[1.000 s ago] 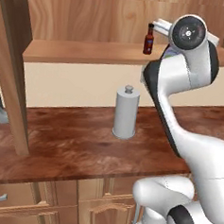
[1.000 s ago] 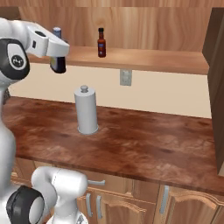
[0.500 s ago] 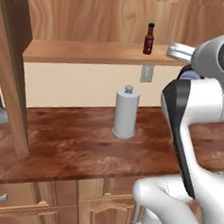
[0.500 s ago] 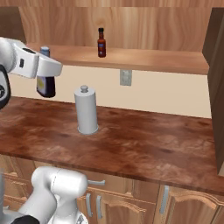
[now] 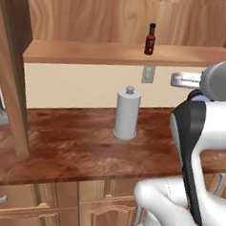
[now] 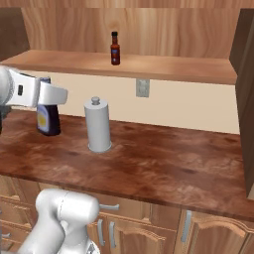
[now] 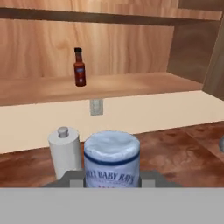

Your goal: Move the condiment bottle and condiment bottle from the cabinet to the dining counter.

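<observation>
Now claw point(image 6: 48, 119) gripping labelled bottle point(image 6: 48, 118), condiment bottle point(image 6: 115, 48) on shelf above

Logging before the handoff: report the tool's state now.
Tool: closed on the blue-capped sauce bottle, carried above the worktop; the hot-sauce bottle stands on the shelf.

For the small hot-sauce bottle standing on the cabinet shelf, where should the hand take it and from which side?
Probably around the body at the label of the hot-sauce bottle, approaching level from the open front of the cabinet shelf. It stands upright and alone, with the back panel behind it, and its neck is narrow. The hand is already shut on another bottle.
</observation>
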